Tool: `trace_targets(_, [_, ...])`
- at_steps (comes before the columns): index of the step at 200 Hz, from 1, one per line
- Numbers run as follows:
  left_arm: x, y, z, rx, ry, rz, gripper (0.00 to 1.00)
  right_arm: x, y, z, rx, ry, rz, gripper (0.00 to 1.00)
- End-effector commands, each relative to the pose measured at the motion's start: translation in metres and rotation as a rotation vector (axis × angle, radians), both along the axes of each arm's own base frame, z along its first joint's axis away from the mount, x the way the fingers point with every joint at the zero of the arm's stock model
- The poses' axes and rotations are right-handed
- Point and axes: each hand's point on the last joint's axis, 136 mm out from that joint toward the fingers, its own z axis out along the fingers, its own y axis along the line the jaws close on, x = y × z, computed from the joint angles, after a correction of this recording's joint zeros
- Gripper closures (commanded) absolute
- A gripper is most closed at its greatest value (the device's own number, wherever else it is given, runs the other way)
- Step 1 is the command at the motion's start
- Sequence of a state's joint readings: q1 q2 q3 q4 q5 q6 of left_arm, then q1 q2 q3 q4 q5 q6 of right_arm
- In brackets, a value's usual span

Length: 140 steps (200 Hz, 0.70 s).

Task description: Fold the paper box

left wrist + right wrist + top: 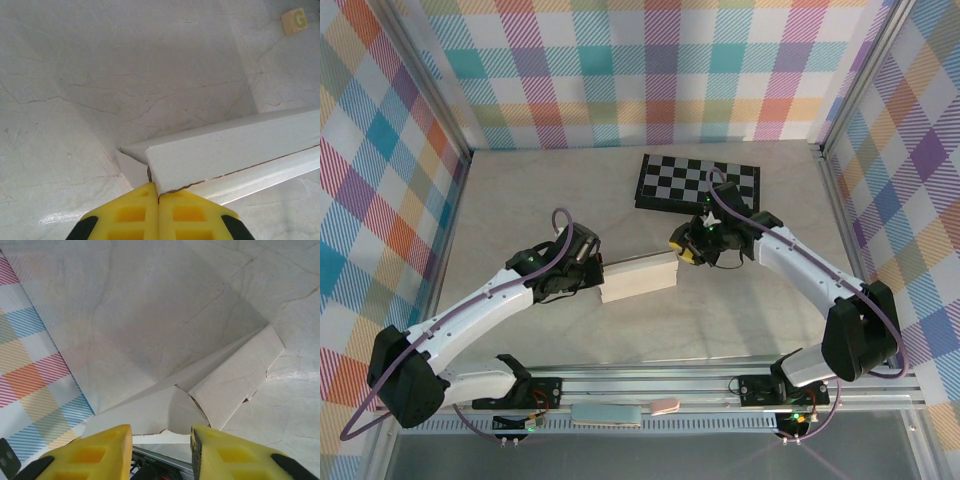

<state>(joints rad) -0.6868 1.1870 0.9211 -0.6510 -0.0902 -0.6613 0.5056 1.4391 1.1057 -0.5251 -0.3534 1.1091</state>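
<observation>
The paper box (640, 278) is a pale, partly folded cardboard shape held up above mid-table between both arms. My left gripper (597, 268) is at its left end. In the left wrist view the yellow fingers (135, 212) are pressed together, and the left gripper (159, 192) is shut on the corner edge of a raised box wall (225, 150). My right gripper (682, 252) is at the box's right end. In the right wrist view the right gripper (161, 437) is open, with a curved end flap (160, 412) in the gap between its fingers and a side flap (240, 375) sticking out above the table beyond.
A black-and-white chessboard (698, 183) lies behind the right gripper at the back of the table. A small tan tile marked G (294, 21) sits on the tabletop beyond the box. Plaid walls (380, 200) enclose the table, and a metal rail (720, 380) runs along its near edge.
</observation>
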Motion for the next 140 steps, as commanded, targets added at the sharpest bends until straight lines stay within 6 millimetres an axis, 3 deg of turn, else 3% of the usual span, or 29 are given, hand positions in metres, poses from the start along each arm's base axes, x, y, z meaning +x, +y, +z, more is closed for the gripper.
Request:
trace_targets(1, [-0.020,0.007,-0.027,0.075,0.115,-0.034,0.97,-0.002,0.005,0.001,0.010,0.022,0.010,0.68])
trace_targets(80, [-0.021,0.007,-0.027,0.080,0.115,-0.040,0.98,0.000,0.001,-0.002,-0.038,0.037,0.022,0.70])
trace_targets(113, [-0.022,0.009,-0.026,0.084,0.112,-0.038,0.97,0.010,-0.010,0.020,-0.067,-0.040,0.020,0.59])
trace_targets(140, [-0.022,0.009,-0.026,0.085,0.112,-0.039,0.97,0.011,-0.012,0.016,-0.077,-0.029,0.031,0.57])
